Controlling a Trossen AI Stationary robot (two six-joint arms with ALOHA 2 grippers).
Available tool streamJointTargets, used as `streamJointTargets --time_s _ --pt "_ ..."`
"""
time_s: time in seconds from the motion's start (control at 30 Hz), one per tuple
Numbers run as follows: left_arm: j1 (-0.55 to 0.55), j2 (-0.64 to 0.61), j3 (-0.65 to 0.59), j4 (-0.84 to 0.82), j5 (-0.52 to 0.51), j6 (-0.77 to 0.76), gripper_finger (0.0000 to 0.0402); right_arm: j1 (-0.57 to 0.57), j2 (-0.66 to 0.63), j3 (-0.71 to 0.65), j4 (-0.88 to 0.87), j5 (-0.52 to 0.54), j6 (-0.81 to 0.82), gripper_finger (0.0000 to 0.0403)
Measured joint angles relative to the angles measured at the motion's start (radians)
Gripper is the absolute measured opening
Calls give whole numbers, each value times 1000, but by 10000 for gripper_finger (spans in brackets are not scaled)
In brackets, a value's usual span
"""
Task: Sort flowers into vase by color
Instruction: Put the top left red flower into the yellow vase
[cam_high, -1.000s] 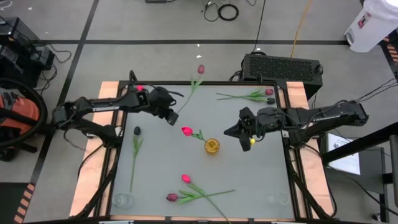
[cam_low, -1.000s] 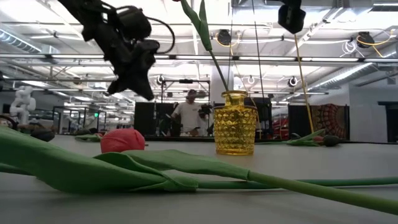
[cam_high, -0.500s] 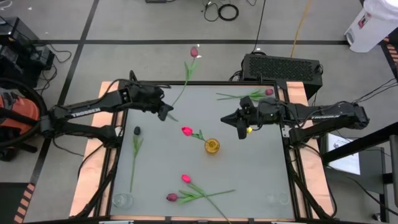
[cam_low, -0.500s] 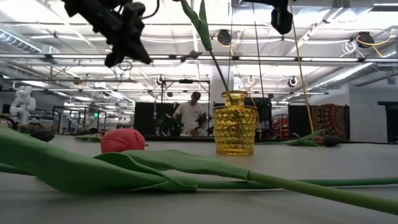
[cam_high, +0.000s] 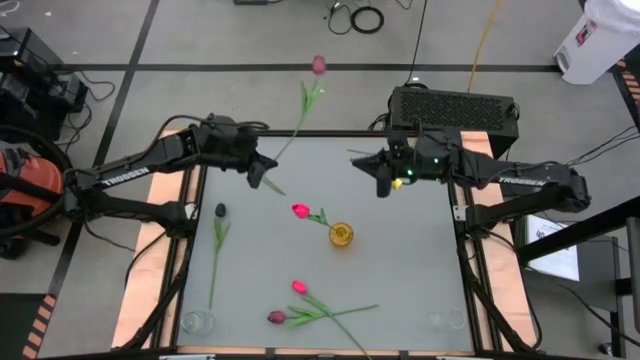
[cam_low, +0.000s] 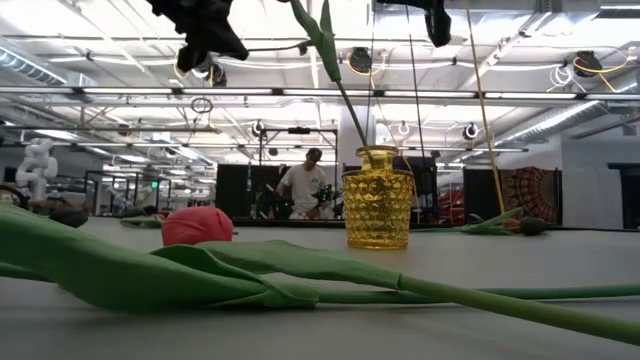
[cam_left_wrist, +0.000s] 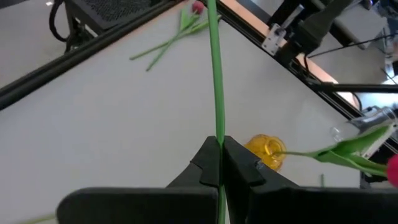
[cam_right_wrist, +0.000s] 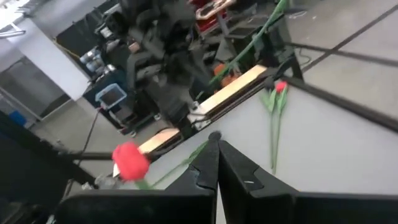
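My left gripper (cam_high: 263, 172) is shut on a pink-headed flower, high over the table's far left part. Its green stem (cam_left_wrist: 216, 74) rises to the head (cam_high: 319, 65), which is beyond the far edge. My right gripper (cam_high: 381, 181) hangs shut with nothing in it over the far right part. The yellow vase (cam_high: 341, 235) stands mid-table with a red-headed flower (cam_high: 299, 211) leaning out of it toward the left. Other flowers lie flat on the table: a dark one (cam_high: 220, 210) at the left, and a pink one (cam_high: 298, 287) and a maroon one (cam_high: 277, 317) near the front. My left gripper pinches the stem (cam_left_wrist: 218, 138) between its two fingertips, close to the stem's lower end. A short piece (cam_high: 277, 188) sticks out below the fingers. The fingers slant down from the table's left and lie across the stem. The flower is lifted clear, tilted, head uppermost.
Green stems (cam_high: 364, 154) lie at the far right, partly under my right arm. Clear glass vessels stand at the near left corner (cam_high: 197, 322) and near right corner (cam_high: 445, 320). A black box (cam_high: 452, 104) sits behind the far edge. A person (cam_low: 306, 186) stands in the room beyond.
My left gripper has risen and drawn back toward the table's far left, still shut on the stem. The flower has gone up with it, and its head has swung farther beyond the far edge. My right gripper, still shut, has moved up and toward the far edge.
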Motion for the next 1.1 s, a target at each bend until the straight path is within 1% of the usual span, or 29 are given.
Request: streamJointTargets --time_s 0.13,0.23,0.37,0.5,0.63,0.83,0.93,1.1 --pt "-37 0 1 -2 5 -1 3 -37 61 85 4 -28 -31 12" --pt "-67 0 1 -1 6 -1 3 -62 124 149 0 -50 -41 35" --pt "-96 0 1 2 -8 -1 3 -85 200 231 -4 -51 -62 73" --pt "-112 0 4 0 -23 0 3 -106 257 293 -6 -51 -59 104" --pt "-118 0 26 3 -32 17 3 -126 300 340 -2 -49 -33 127" --pt "-117 0 56 3 -51 37 3 -145 356 373 5 -47 31 145" --pt "-117 0 61 3 -54 52 3 -150 372 379 36 -48 73 146" --pt "-117 0 61 0 -54 53 3 -150 383 380 106 -48 95 146"
